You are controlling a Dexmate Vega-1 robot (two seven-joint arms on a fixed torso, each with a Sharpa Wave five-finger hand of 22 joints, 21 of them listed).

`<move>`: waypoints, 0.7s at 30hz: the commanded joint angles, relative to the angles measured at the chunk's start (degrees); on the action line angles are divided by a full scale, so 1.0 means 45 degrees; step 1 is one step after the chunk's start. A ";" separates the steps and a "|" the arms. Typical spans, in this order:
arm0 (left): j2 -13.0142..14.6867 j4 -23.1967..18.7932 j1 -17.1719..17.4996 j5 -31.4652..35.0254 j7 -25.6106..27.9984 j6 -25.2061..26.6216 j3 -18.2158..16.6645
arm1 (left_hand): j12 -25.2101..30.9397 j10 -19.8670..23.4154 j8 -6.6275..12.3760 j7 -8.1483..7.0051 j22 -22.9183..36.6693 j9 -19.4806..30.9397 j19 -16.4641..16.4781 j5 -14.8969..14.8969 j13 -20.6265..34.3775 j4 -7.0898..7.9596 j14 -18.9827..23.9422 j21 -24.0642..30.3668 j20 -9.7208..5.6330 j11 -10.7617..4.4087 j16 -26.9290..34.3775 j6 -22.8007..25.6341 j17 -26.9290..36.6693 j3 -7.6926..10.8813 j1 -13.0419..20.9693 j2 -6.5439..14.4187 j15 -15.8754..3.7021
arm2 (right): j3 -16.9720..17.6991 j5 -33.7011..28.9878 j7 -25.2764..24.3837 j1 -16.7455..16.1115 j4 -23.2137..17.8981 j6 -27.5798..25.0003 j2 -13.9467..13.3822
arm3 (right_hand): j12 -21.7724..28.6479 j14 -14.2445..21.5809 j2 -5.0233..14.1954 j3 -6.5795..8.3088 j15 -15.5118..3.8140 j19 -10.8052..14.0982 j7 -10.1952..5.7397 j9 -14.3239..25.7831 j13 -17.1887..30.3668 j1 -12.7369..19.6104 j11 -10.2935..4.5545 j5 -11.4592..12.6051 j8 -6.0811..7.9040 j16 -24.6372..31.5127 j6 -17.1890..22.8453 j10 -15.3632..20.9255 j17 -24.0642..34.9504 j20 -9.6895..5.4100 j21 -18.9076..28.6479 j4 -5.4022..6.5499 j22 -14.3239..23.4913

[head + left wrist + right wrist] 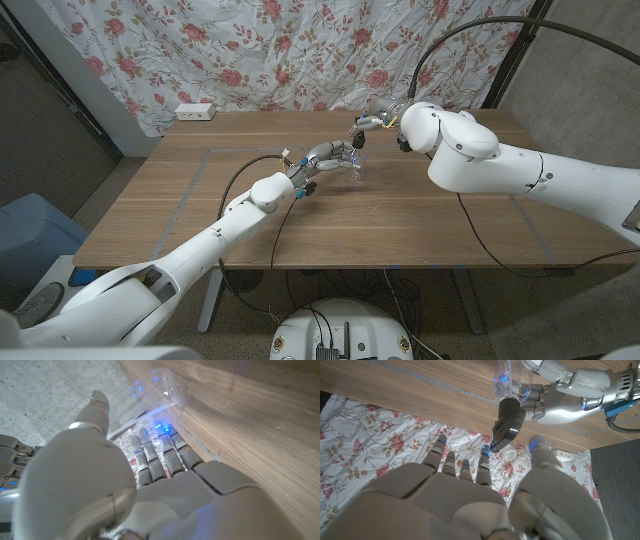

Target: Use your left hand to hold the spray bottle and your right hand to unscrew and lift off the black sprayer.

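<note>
Steadiness from the left hand (325, 160) matters most here: it wraps the clear spray bottle (503, 379) at the middle of the counter (400, 215), fingers curled round the body, and the left wrist view shows the transparent wall (150, 395) just past its fingertips. The black sprayer (507, 422) sits at the bottle's neck, and whether it is already loose from the thread I cannot tell. The right hand (372, 125) hangs just beyond the sprayer head; in the right wrist view its fingers (465, 467) reach toward the sprayer with the tips near or touching it, but they are open and do not pinch it, so that hand holds nothing yet. To do this step well, I judge the right fingers should close on the collar rather than on the nozzle, turn in short bites while the left grip resists the twist, then lift straight up along the bottle's axis so the dip tube clears without dragging. Squeezing the thin bottle too hard could buckle it; too loose and it spins with the cap.
</note>
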 commanded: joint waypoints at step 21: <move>-0.0080 0.0205 -0.0087 0.0012 -0.0005 -0.0043 0.0026 | 0.0052 0.0933 0.0536 -0.0015 0.0046 -0.0054 0.0082 0.0048 0.1227 0.0096 0.0160 0.0101 0.0049 -0.0787 -0.0098 0.0167 0.0044 0.0039 0.0472 0.1121 -0.1782 | -0.0570 0.0121 -0.0319 0.0406 0.0575 -0.0137 0.0363 | 0.0122 0.0217 0.0073 0.0288 -0.0355 0.0324 -0.0252 0.0238 0.0026 0.1035 -0.0091 0.0065 0.0351 0.0203 0.0580 0.0282 -0.0015 -0.0260 0.0061 -0.0023 0.0012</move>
